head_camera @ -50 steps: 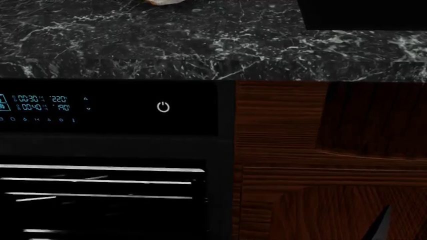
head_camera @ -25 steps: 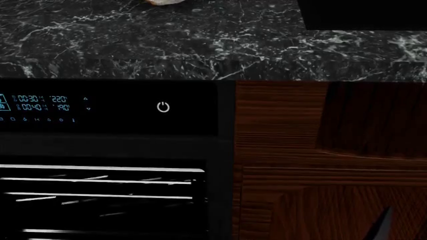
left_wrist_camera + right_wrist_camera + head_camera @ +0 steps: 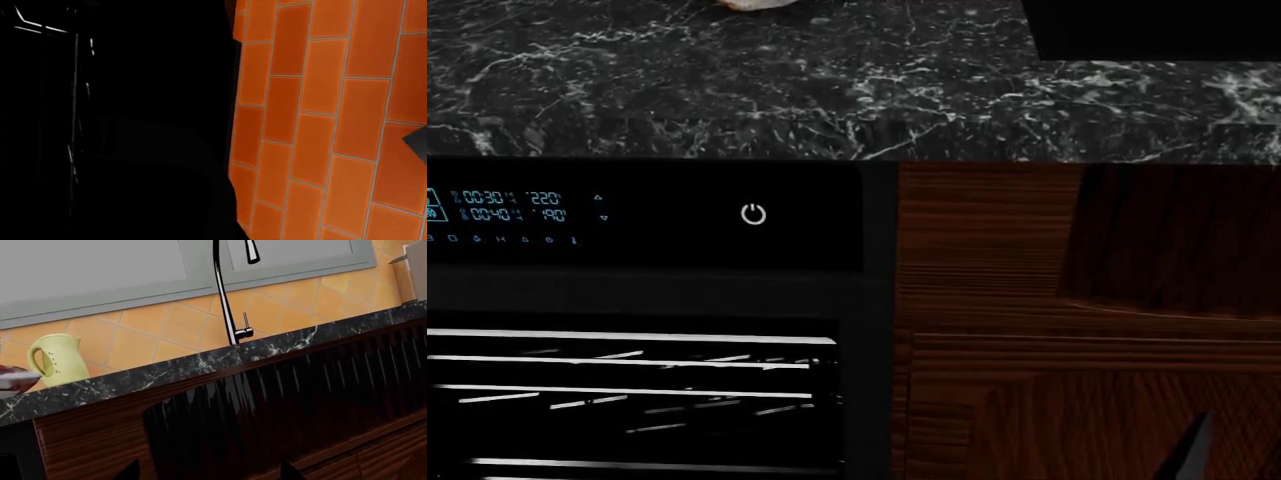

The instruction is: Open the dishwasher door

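In the head view the black control strip [image 3: 667, 235] with cyan digits and a white power icon [image 3: 754, 214] sits under the counter. Below it a dark opening shows white rack wires [image 3: 627, 390]; the door panel itself is not distinct there. In the left wrist view a black glossy mass [image 3: 133, 125] with thin highlights fills most of the picture. I cannot tell the dishwasher door from my left gripper in it. My right gripper [image 3: 207, 472] is open, its dark fingertips [image 3: 128, 471] wide apart, facing the cabinet under the sink. One of its tips shows in the head view [image 3: 1188, 450].
A black marble countertop [image 3: 761, 80] runs above, with a black sink basin [image 3: 1148, 30] at the back right. Reddish-brown wood cabinet panels [image 3: 1068, 330] stand right of the dishwasher. A faucet [image 3: 223, 295] and a yellow kettle [image 3: 57, 360] stand on the counter. Orange floor tiles [image 3: 333, 125] lie beside the black mass.
More white rack wires show in the dark opening under the control strip than a second ago. The dark tip at the lower right has barely moved.
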